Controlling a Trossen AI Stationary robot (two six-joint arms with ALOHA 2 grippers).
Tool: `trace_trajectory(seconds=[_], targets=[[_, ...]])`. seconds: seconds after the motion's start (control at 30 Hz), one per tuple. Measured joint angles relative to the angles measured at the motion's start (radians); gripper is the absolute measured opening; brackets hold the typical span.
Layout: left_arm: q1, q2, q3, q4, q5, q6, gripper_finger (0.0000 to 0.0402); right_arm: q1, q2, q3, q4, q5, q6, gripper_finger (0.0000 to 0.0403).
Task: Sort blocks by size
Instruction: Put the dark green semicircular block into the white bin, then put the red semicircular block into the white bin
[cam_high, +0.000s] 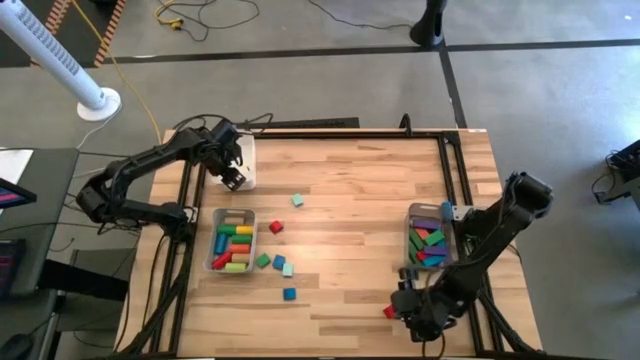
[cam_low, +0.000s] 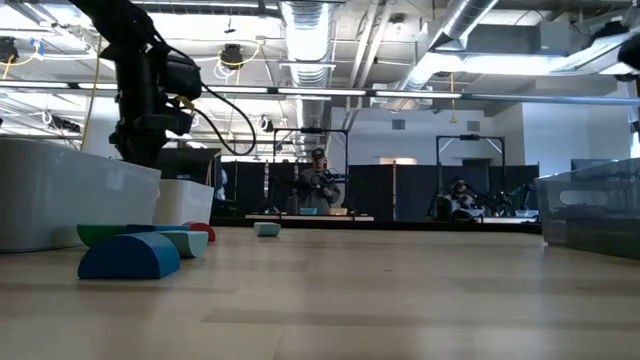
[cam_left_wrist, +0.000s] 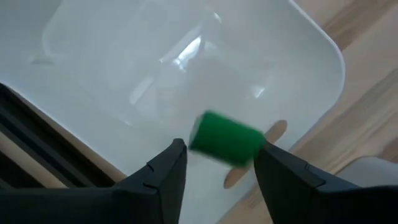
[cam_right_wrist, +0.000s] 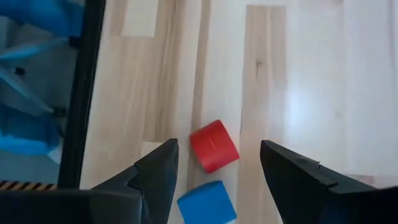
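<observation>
My left gripper (cam_high: 233, 178) (cam_left_wrist: 219, 150) hangs open over an empty white bin (cam_high: 246, 160) (cam_left_wrist: 112, 56) at the table's far left. A green cylinder block (cam_left_wrist: 225, 138) shows blurred just past its fingertips, loose above the bin's floor. My right gripper (cam_high: 405, 300) (cam_right_wrist: 217, 152) stands open, pointing down over a red block (cam_right_wrist: 214, 145) (cam_high: 389, 312) and a blue block (cam_right_wrist: 206, 202), both on the table near its front right. Loose blocks lie mid-table: teal (cam_high: 297, 200), red (cam_high: 276, 227), green (cam_high: 263, 261), teal (cam_high: 284, 266) and blue (cam_high: 289, 294).
A clear bin (cam_high: 232, 240) with several long blocks stands left of centre. Another bin (cam_high: 430, 240) with several blocks stands at the right. Black rails run along the table's left, far and right edges. In the low view a blue half-round block (cam_low: 130, 256) lies nearest.
</observation>
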Motion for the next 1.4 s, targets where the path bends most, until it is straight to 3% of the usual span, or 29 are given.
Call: trace_trajectory(seconds=[0.2,0.47,0.7,1.0,1.4], targets=[[0.0,0.0,0.0,-0.003,0.011,-0.021,0.0219,-0.014,0.054,0.0,0.062,-0.08,0.006,0.0255],[0.0,-0.001,0.0,-0.002,0.025,-0.056,0.0258,0.005,0.086,0.0,0.089,-0.088,-0.034,0.0255],[-0.001,-0.001,0.0,-0.009,0.088,-0.079,0.0261,0.002,0.089,0.0,0.069,-0.058,-0.114,0.0255],[-0.005,-0.015,0.0,-0.012,0.097,-0.087,0.0261,-0.035,0.089,0.0,0.071,-0.053,-0.185,0.0255],[-0.005,-0.148,-0.001,0.033,0.097,-0.1,0.0261,-0.051,0.089,-0.029,0.123,-0.115,-0.21,0.0255]])
